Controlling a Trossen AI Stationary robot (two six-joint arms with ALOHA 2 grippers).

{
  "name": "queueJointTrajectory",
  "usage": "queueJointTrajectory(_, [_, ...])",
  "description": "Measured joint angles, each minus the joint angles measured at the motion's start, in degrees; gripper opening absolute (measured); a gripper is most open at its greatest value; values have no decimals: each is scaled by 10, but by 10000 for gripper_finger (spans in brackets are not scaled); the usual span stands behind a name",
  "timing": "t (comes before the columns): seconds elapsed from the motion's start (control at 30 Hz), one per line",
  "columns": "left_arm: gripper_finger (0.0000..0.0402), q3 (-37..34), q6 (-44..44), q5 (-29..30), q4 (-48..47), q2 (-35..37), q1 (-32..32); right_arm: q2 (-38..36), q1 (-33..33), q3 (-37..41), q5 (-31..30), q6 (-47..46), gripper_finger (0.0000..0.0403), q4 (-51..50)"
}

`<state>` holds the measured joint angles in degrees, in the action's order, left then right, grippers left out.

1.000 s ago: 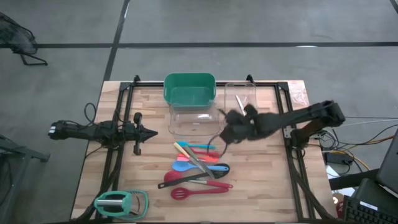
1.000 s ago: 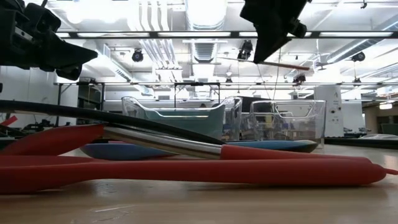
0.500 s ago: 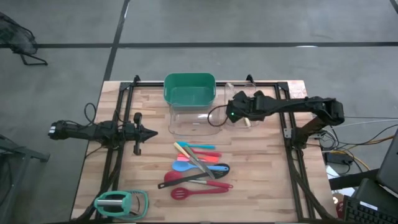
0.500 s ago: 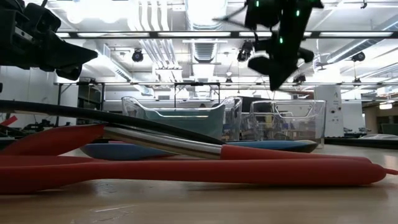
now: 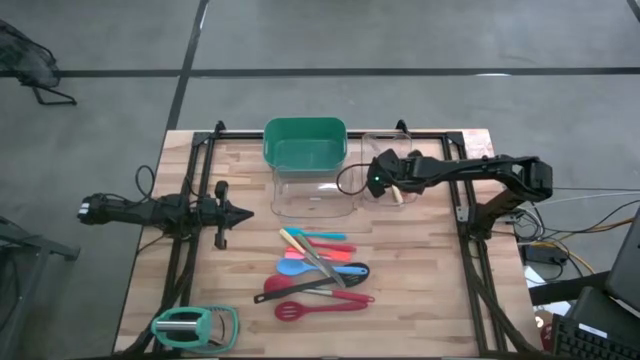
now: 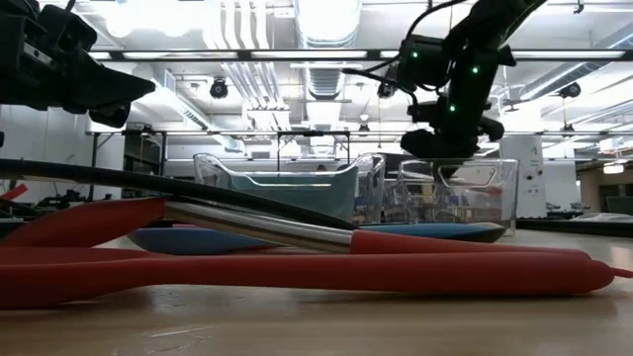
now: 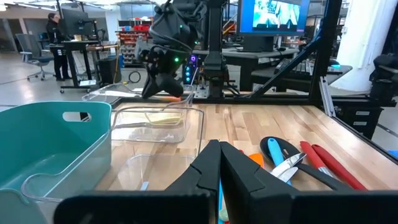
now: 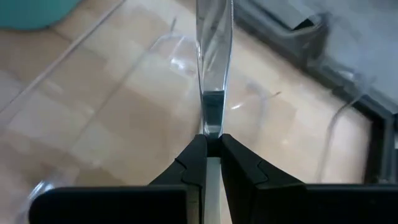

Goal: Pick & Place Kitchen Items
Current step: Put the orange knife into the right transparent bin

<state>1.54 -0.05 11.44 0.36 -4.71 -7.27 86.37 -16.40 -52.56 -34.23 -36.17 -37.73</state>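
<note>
Up at the far side of the bench, the right gripper (image 5: 378, 181) hangs over the small clear plastic bin (image 5: 386, 150), its fingers (image 8: 198, 163) pinched on a slim, shiny utensil (image 8: 212, 81) whose metal blade reaches out ahead of the tips (its colour beyond that I cannot tell). In the low view the gripper sits just above the bin's rim, with open air around it and the bin's walls close below. A pale yellowish utensil (image 7: 163, 118) lies inside that bin.

Just beside it stands a larger clear plastic bin (image 5: 310, 192), and behind that a green plastic bin (image 5: 304, 140); all three crowd the far edge of the wooden bench (image 5: 420, 290), leaving bare planks to either side.

Nearer the front, well apart from the bins, the remaining plastic kitchen utensils (image 5: 318, 270) lie in a loose heap: blue, orange, yellow and red handles overlapping, a red slotted spoon (image 5: 320, 308) at the near edge.

The left gripper (image 5: 245, 211), fingers shut on nothing, waits at the left, pointing toward the heap. A mint-green and grey handled gadget (image 5: 195, 326) sits at the front left corner.
</note>
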Motion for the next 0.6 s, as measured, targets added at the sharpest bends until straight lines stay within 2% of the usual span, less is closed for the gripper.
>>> queueJointTrajectory(0.33, [10, 0, 0, 0, 0, 0, 0, 0, -2, 15, 13, 4, 31, 26])
queueJointTrajectory(0.6, [10, 0, 0, 0, 0, 0, 0, 0, -8, 38, 12, 4, 57, 51])
